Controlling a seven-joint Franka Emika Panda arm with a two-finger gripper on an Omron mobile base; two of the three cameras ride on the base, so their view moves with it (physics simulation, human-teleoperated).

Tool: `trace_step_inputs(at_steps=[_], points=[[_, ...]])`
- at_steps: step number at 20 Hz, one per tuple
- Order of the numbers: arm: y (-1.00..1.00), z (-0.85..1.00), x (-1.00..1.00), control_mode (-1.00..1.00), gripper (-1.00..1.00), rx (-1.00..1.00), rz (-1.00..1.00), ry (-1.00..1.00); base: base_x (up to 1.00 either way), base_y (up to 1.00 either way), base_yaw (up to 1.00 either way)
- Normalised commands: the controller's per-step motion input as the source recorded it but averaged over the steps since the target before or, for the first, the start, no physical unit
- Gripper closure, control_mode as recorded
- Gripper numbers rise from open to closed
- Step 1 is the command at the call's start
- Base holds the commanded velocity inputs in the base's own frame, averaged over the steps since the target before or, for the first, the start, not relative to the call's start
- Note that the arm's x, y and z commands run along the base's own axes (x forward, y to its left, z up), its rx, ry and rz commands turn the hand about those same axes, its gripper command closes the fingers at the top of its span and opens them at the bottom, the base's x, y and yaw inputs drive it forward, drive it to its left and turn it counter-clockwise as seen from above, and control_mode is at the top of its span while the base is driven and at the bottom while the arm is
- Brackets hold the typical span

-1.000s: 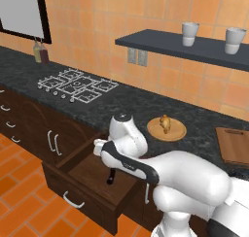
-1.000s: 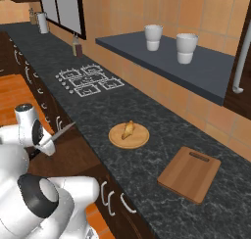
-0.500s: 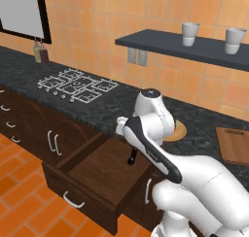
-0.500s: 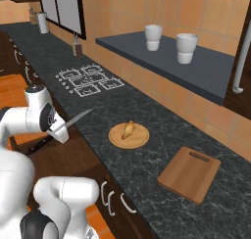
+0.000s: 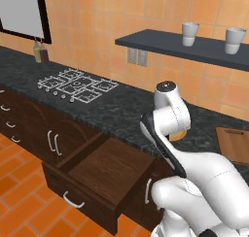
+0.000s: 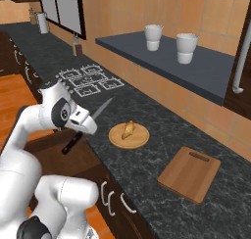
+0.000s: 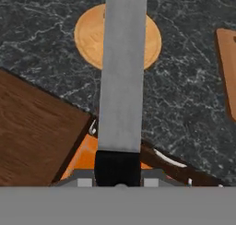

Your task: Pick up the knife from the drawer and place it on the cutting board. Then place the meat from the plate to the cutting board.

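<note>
Since half a second ago the arm has swung further up and toward the counter, carrying the knife (image 6: 87, 123) out of the drawer (image 5: 104, 175); a second ago the hand was already above it.

In the right base view the gripper (image 6: 78, 131) sits left of centre, clamped on the knife's black handle, whose end sticks out down and to the left while the grey blade slants up and to the right over the counter edge. In the hand view the blade (image 7: 122, 67) runs up the middle of the frame from the black handle at the bottom, crossing in front of the plate (image 7: 87, 35).

Nearest the base, the drawer stands pulled open in the lower left of the left base view, its wooden floor bare, its silver bar handle on the front.

Beyond it lies the dark speckled counter (image 6: 162, 130). The plate (image 6: 139, 138) rests near the centre of the right base view with the meat (image 6: 128, 130) on it. The cutting board (image 6: 190, 173) lies to the lower right of the plate, well apart from it.

Farther back, a stovetop grate (image 5: 78, 85) sits at the left of the left base view, and two white cups (image 6: 169, 41) stand on a dark wall shelf (image 6: 196, 71) at the upper right of the right base view.
</note>
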Motion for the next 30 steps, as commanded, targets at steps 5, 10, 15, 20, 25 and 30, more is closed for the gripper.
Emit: trace_step_inputs(at_steps=[5, 10, 15, 20, 25, 30], points=[[-1.0, -0.01, 0.28, -1.0, 1.0, -0.05, 0.15, 0.04, 0.0, 0.0, 0.0], [-1.0, -0.2, 0.0, -1.0, 1.0, 0.15, 0.06, 0.05, 0.0, 0.0, 0.0], [-1.0, -0.42, 0.04, -1.0, 1.0, 0.05, 0.01, 0.06, 0.0, 0.0, 0.0], [-1.0, -0.19, 0.1, -1.0, 1.0, 0.0, -0.01, 0.14, 0.0, 0.0, 0.0], [-1.0, -0.12, 0.16, -1.0, 1.0, 0.06, 0.0, 0.13, 0.0, 0.0, 0.0], [-1.0, -0.18, 0.18, -1.0, 1.0, 0.17, 0.0, 0.11, 0.0, 0.0, 0.0]])
